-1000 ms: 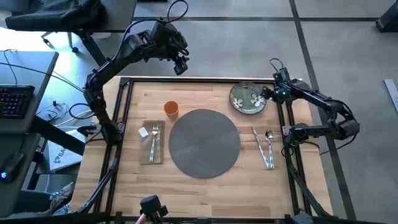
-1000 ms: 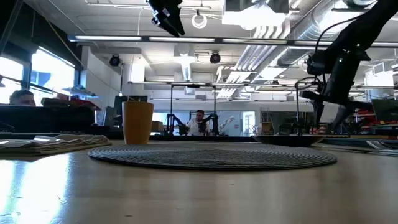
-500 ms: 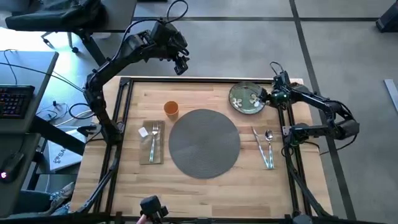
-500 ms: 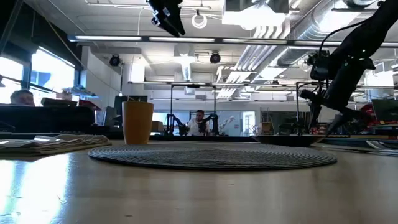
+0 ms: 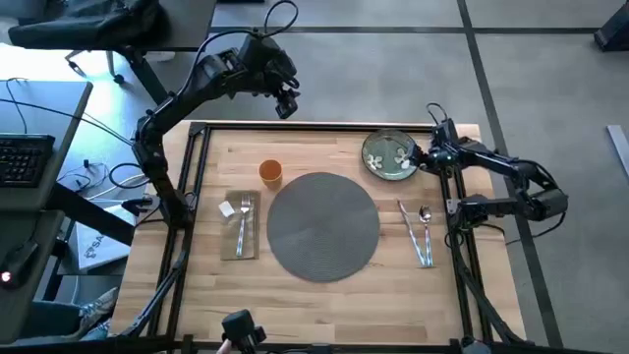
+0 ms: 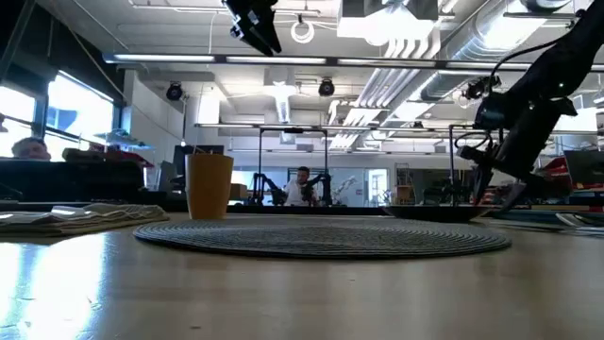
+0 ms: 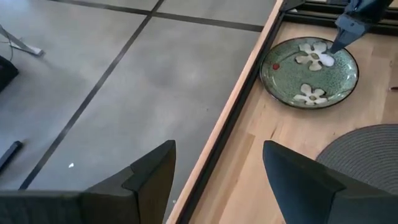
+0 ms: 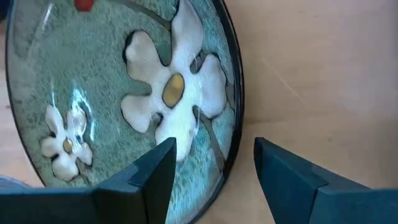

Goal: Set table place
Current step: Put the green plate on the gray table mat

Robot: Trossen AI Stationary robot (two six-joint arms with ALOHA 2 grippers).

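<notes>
The green plate [image 5: 391,155] with white flowers lies flat on the table's far right part, beside the round grey placemat [image 5: 322,225]. My right gripper [image 5: 425,155] is open and low at the plate's right rim [image 8: 235,124]. One finger [image 8: 152,171] stands over the plate's inside and the other [image 8: 280,168] outside it. The orange cup [image 5: 270,173] stands left of the mat. A fork lies on the beige napkin [image 5: 241,224]. Knife [image 5: 408,228] and spoon [image 5: 425,232] lie right of the mat. My left gripper [image 5: 285,103] hangs open, high beyond the far edge. My right gripper comes at the plate's right rim [image 8: 236,93] slanting down from the table's right side, with the rim between its open fingers. I cannot tell whether either finger touches the plate. The plate rests flat on the table.
The black metal frame [image 5: 447,187] runs along the table's edges, close behind my right gripper. Bare wood lies near the front edge [image 5: 324,305]. A grey desk with a keyboard [image 5: 25,157] stands off to the left.
My right gripper has come down and a little toward the table's left, closing in on the plate's right rim, and its wrist has tipped lower.
</notes>
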